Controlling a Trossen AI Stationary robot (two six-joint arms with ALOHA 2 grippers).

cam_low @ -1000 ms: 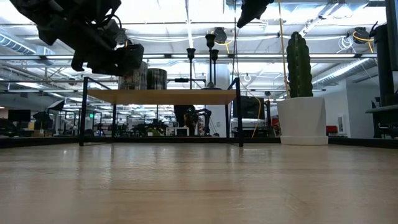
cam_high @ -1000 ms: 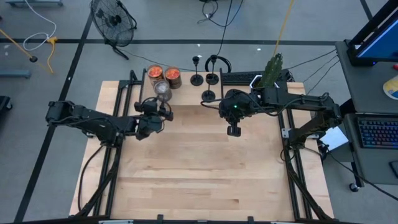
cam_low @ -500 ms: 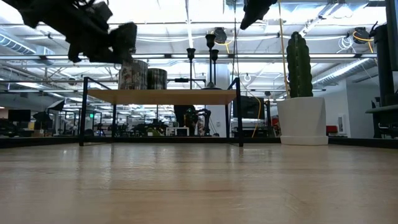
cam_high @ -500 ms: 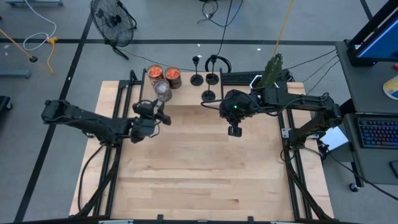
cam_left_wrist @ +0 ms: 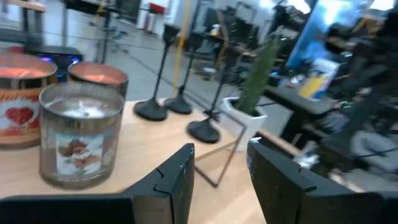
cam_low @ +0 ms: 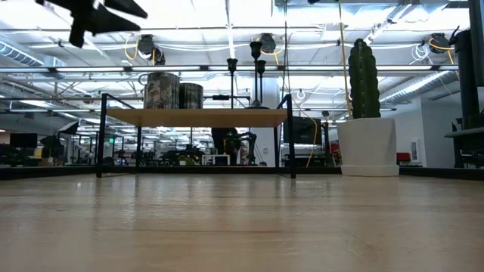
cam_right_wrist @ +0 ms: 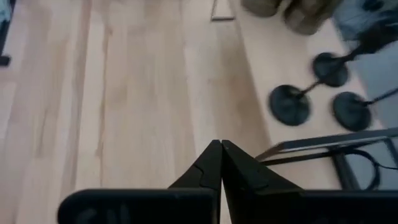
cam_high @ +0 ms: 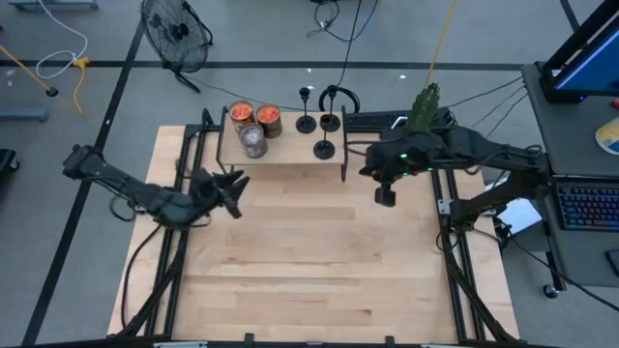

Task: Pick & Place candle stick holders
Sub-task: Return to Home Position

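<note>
Both arms have pulled back from the shelf (cam_high: 285, 152) at upper centre. The left gripper (cam_high: 235, 181) has its fingers apart; the right gripper (cam_high: 385, 197) has its fingers together. The three candle stick holders (cam_high: 324, 148) stand on the shelf. The arms appear to be returning home, which next calls for full retraction.

Three small black metal candle stick holders (cam_left_wrist: 180, 104), all upright on the right-hand part of the light wooden shelf (cam_high: 285, 150). Each built alike: round flat base, thin straight stem, tiny cup on top. Bases flat on the wood, near one another but not touching. Set in a loose triangle: far left holder (cam_high: 307, 123) and far right holder (cam_high: 330, 122) side by side near the shelf's back edge, near holder (cam_high: 324, 149) in front of them, close to the front edge. From table height, stems and cups rising above the shelf top, one cup (cam_low: 255, 47) showing higher than the other two.
</note>
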